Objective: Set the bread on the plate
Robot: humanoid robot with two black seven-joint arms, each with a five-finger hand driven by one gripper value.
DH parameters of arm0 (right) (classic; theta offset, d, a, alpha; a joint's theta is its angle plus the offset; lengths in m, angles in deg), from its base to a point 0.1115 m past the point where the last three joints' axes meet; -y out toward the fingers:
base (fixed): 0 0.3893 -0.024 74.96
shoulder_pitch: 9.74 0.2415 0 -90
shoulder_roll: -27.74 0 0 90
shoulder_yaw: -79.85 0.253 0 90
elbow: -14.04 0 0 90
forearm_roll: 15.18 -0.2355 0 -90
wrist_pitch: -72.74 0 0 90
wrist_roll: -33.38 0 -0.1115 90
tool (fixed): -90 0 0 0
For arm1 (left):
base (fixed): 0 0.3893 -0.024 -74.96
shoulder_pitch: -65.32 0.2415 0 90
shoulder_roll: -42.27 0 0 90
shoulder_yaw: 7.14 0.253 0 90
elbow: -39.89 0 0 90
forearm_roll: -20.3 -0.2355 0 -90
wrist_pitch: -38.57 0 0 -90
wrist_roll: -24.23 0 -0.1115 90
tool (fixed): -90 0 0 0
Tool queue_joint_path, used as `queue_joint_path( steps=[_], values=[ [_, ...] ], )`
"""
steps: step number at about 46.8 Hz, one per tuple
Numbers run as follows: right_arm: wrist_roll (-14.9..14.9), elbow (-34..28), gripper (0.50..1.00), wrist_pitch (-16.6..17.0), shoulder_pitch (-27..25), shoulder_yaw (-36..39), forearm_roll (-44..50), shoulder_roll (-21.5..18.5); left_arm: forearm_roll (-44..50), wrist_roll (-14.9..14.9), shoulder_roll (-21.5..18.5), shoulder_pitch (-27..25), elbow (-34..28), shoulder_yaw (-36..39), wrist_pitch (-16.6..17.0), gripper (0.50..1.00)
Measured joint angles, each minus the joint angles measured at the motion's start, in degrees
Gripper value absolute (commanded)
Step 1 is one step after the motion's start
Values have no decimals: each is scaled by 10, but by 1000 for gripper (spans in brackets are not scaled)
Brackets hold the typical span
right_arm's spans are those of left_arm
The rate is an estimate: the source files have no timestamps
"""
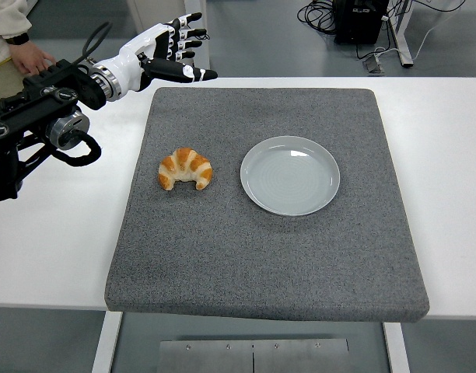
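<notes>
A golden croissant (185, 169) lies on the left part of the grey mat (269, 256), curved ends toward me. To its right sits an empty pale grey plate (290, 175). My left hand (174, 53) hovers above the mat's far left corner, well beyond the croissant, with its white and black fingers spread and holding nothing. Its black arm (43, 124) reaches in from the left edge. The right arm is out of view.
The mat covers the middle of the white table (448, 155). A person's hand (34, 58) and sleeve show at the top left, beyond the table's corner. Cables and a black box (361, 19) lie on the floor at the back.
</notes>
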Motion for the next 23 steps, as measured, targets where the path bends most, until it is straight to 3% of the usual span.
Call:
queue_joint_path(
  steps=[12,23],
  values=[
    [0,0,1000,0,0,0,0,0,-139,-44,-54,9,-64,20,0,972],
    [0,0,1000,0,0,0,0,0,-186,-57,-100,9,-135,45,1,972]
  ],
)
